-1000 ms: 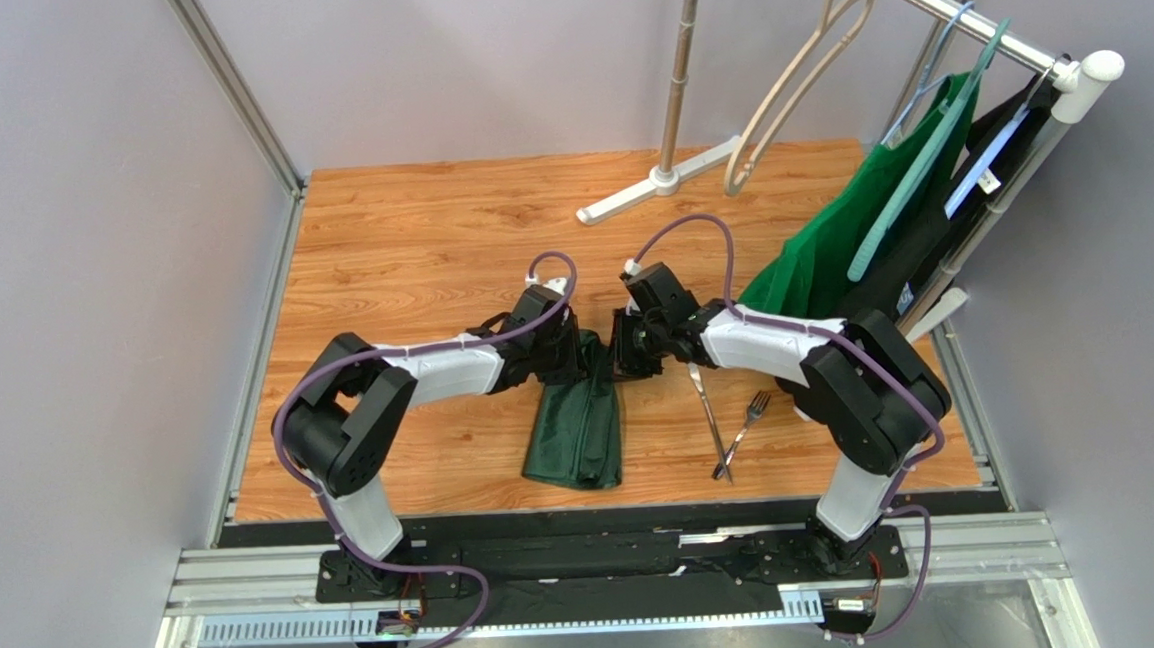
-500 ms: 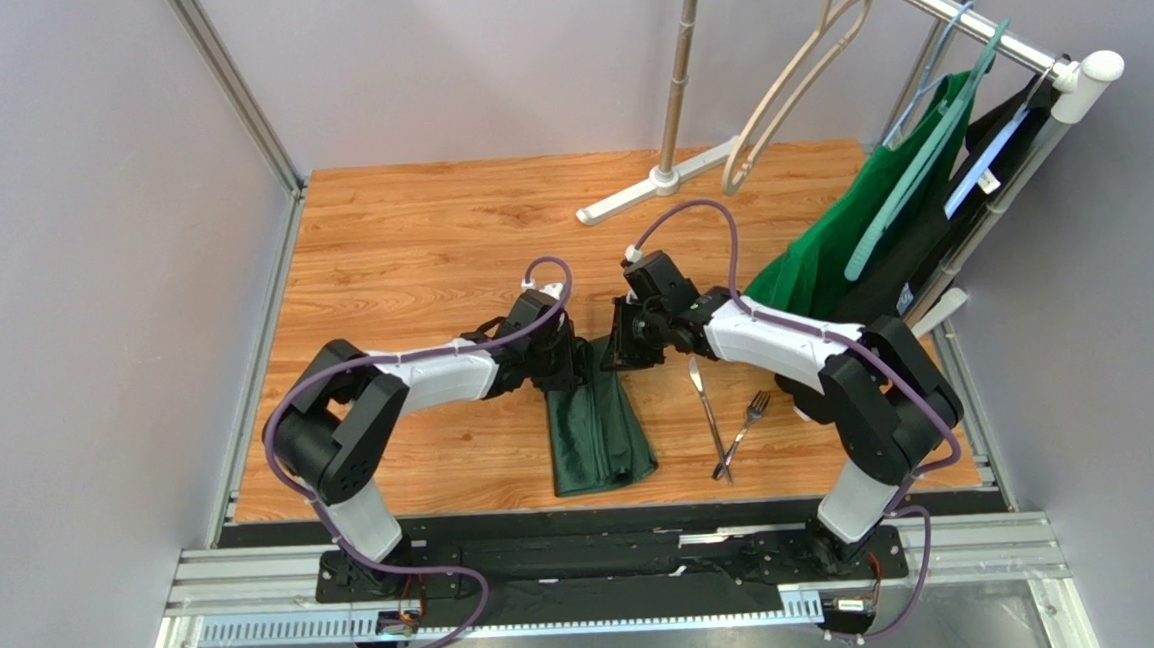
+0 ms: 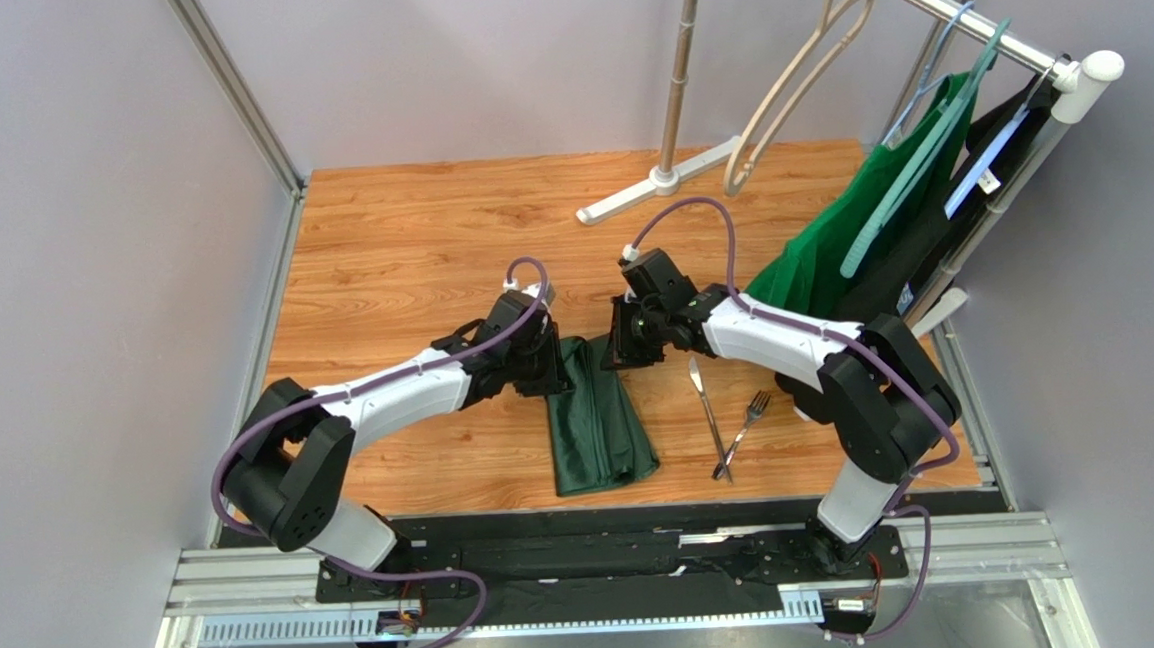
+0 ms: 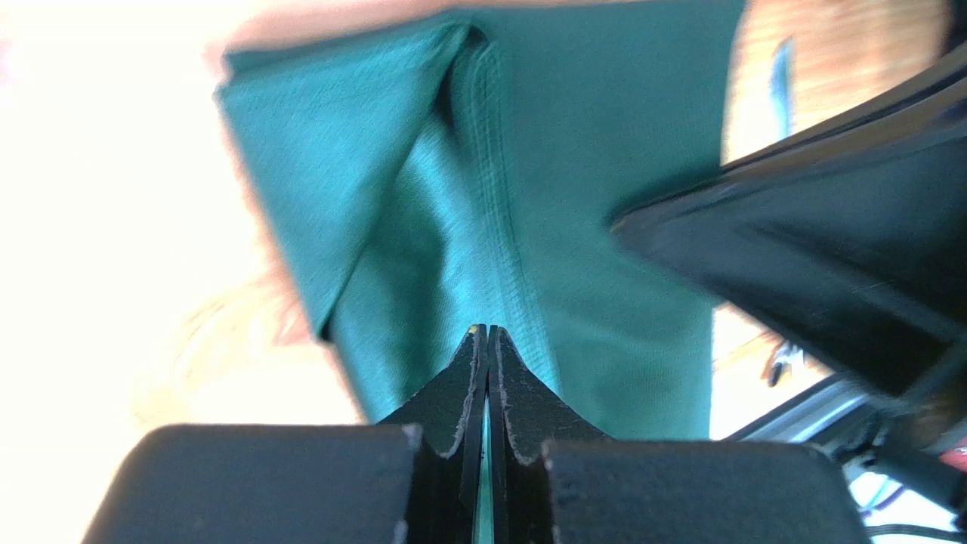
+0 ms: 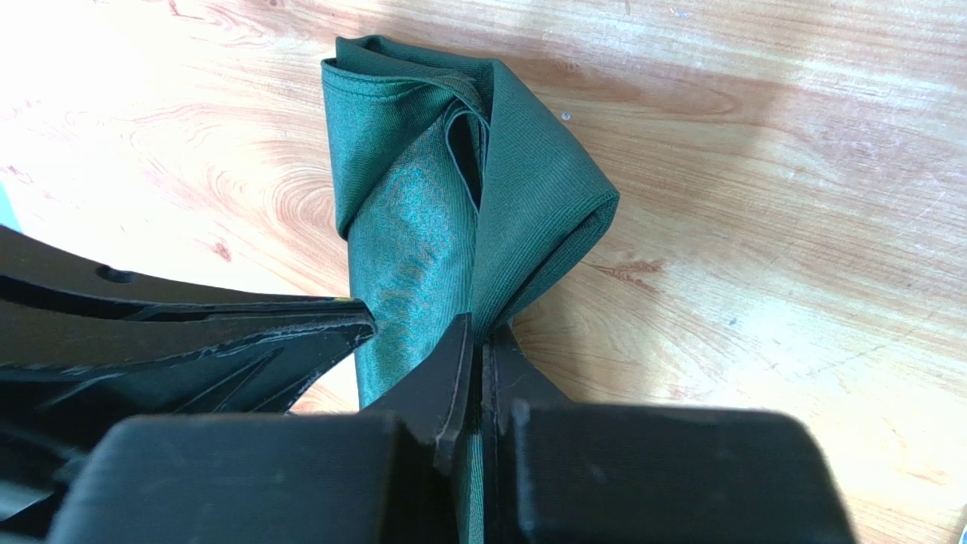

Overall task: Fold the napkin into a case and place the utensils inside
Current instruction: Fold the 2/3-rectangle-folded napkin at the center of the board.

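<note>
Napkin, top view: narrow folded strip at desk centre. Left tool at 9 o'clock and right tool at 3 o'clock of its far end. The 2 utensils lie crossed at 3 o'clock.
Left wrist: jaws shut, empty, above the cloth.
Right wrist: jaws clamped on bunched cloth.

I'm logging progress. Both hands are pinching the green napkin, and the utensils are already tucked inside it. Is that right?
No. Only the right hand pinches the napkin, and the utensils lie on the table beside it, not inside; the top view shows this.
</note>
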`<control>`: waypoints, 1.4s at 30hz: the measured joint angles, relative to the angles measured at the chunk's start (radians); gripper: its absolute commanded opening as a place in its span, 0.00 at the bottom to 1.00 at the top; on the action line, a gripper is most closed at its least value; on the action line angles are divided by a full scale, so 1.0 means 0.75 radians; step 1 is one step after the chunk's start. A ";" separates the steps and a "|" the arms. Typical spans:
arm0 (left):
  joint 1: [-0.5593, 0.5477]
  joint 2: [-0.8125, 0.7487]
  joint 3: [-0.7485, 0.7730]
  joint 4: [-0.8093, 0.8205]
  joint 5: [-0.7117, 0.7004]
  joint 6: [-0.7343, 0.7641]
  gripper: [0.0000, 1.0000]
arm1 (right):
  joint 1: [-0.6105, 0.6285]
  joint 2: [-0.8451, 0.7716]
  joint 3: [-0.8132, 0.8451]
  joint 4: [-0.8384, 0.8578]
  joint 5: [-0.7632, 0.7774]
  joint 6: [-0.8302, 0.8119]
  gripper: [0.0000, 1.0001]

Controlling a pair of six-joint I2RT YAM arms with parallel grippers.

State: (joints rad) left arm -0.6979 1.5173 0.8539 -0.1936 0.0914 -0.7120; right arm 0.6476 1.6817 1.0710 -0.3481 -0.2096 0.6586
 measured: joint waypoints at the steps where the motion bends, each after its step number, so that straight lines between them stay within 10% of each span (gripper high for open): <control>1: 0.000 -0.006 -0.022 0.005 -0.004 -0.001 0.04 | 0.000 0.000 0.000 -0.002 -0.001 -0.002 0.00; 42: -0.052 -0.073 -0.214 0.139 -0.050 -0.024 0.06 | 0.166 0.163 0.111 -0.117 0.320 0.369 0.00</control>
State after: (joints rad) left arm -0.7368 1.4624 0.6933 -0.0891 0.0540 -0.7303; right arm 0.7719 1.8042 1.1542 -0.4362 0.0303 0.9352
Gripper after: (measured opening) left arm 0.065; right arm 0.023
